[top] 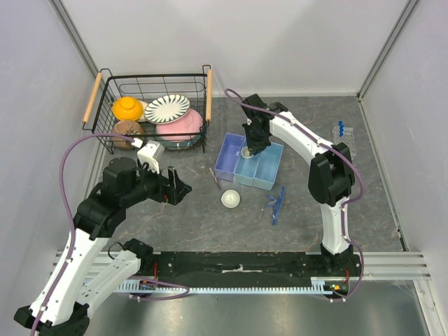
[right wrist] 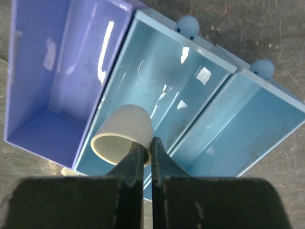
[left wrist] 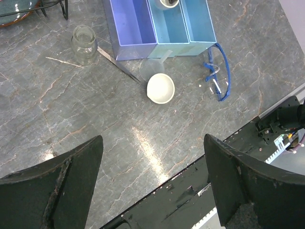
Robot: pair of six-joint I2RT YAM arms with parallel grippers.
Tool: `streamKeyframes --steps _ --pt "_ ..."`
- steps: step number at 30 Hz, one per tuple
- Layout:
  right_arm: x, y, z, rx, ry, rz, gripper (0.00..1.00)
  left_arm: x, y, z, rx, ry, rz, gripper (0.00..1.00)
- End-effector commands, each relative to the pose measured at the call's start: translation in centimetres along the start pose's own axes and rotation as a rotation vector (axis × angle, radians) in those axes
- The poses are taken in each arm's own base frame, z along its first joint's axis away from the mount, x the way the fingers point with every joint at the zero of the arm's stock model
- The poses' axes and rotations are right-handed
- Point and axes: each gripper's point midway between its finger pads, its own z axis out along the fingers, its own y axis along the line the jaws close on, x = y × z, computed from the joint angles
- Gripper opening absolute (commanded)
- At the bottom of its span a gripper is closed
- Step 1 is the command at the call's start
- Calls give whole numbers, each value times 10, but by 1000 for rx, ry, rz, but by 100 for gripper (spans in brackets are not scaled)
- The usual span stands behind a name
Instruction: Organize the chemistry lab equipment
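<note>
Over the middle blue bin (right wrist: 176,81), the right gripper (right wrist: 147,145) pinches the tiny white cup (right wrist: 125,131) by its rim — jaws nearly touching. Left gripper (left wrist: 152,157) hangs wide apart, empty; the white dome-shaped dish (left wrist: 160,88) lies near that bin.

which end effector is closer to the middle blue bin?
Right. The right end effector sits directly above the middle bin, shut on a small white cup. The left end effector is open, off to the bin's left, beyond the white dish.

A black wire basket (top: 150,84) with wooden handles stands at the far left of the grey marbled surface (top: 210,224). It holds a striped plate (top: 166,108), a pink bowl (top: 180,128) and an orange dish (top: 128,108).
</note>
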Motion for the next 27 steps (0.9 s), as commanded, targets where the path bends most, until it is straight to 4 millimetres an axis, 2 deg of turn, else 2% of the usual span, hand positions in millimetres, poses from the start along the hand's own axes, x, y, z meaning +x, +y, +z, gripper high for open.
streamKeyframes --steps 1,5,13,23,27 --pt "7 0 -20 -25 1 -21 0 0 -4 4 36 -6 34 92" --pt "20 -4 -10 -17 48 -34 0 -1 -3 4 32 -8 34 92" --pt "45 4 14 -46 132 -67 0 -1 -3 6 34 -5 33 92" --pt "59 13 43 -16 182 -130 0 0 -2 9 28 7 31 92" --pt "64 16 53 -6 203 -147 3 0 -1 10 26 10 32 92"
